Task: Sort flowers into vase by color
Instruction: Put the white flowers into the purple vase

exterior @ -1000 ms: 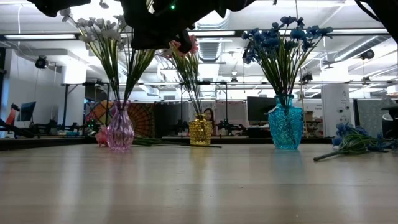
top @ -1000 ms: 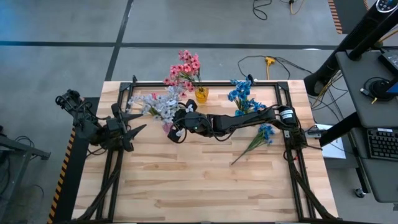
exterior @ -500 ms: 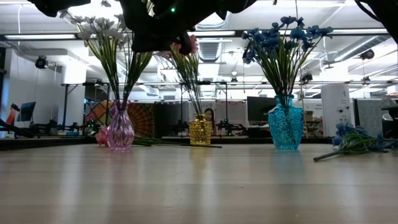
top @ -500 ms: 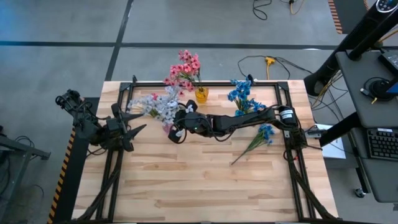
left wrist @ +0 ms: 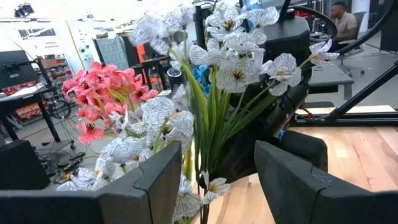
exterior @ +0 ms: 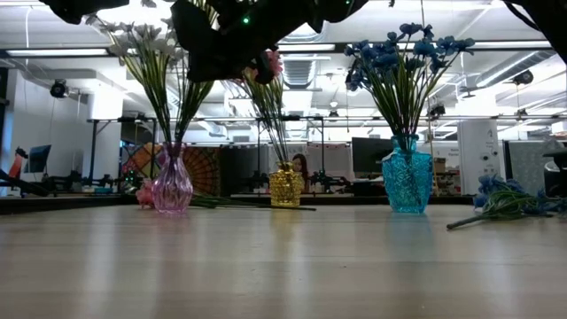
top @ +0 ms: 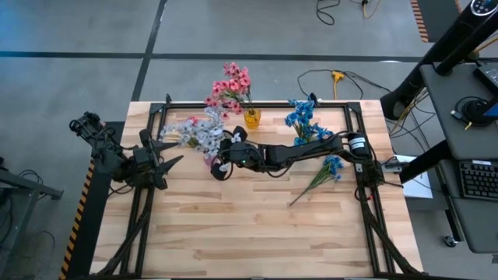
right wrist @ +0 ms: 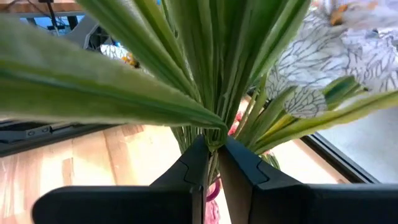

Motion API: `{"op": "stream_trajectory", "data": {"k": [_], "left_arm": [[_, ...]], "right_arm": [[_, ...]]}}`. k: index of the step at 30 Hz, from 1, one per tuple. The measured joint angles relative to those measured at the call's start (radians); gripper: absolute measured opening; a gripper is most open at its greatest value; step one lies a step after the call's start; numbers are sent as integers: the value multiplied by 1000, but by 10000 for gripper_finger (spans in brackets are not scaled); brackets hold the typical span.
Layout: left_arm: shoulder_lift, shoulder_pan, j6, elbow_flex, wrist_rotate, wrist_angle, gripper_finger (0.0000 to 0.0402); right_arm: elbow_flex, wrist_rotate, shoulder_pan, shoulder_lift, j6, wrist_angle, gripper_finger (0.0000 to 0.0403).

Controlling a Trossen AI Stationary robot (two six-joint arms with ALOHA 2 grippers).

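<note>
**Right arm pinches white stems above the pink vase**

Reach is long and low: the right arm stretches from its base at the table's right edge across toward the back left, ending with the right gripper (top: 226, 155) over the pink vase (exterior: 172, 188). In the right wrist view its two fingers (right wrist: 233, 163) close tight on a bundle of green stems just above the vase mouth, clenched on the white flowers (top: 201, 132). The left arm sits folded near the table's left edge, with the left gripper (top: 165, 152) spread open, pointing toward the same bunch and touching nothing.

The high view gives the layout: pink flowers (top: 229, 85) in a yellow vase (top: 252, 118) at the back centre, blue flowers (top: 300, 117) standing to their right, and a loose blue sprig (top: 323, 173) lying flat on the table (top: 257, 225) near the right arm's base. The low view adds the vases themselves, pink, yellow and the blue vase (exterior: 407, 182), upright in a row, which the overhead view mostly hides beneath the blossoms. The left wrist view shows the veined white petals up close, pink blossoms behind.
</note>
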Motion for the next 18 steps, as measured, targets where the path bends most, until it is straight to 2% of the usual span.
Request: {"op": "stream_trajectory", "data": {"k": [13, 18], "left_arm": [[0, 0, 0, 0, 0, 0, 187], [0, 0, 0, 0, 0, 0, 187]], "right_arm": [[-19, 3, 0, 0, -10, 9, 28], [-19, 3, 0, 0, -20, 16, 55]]}}
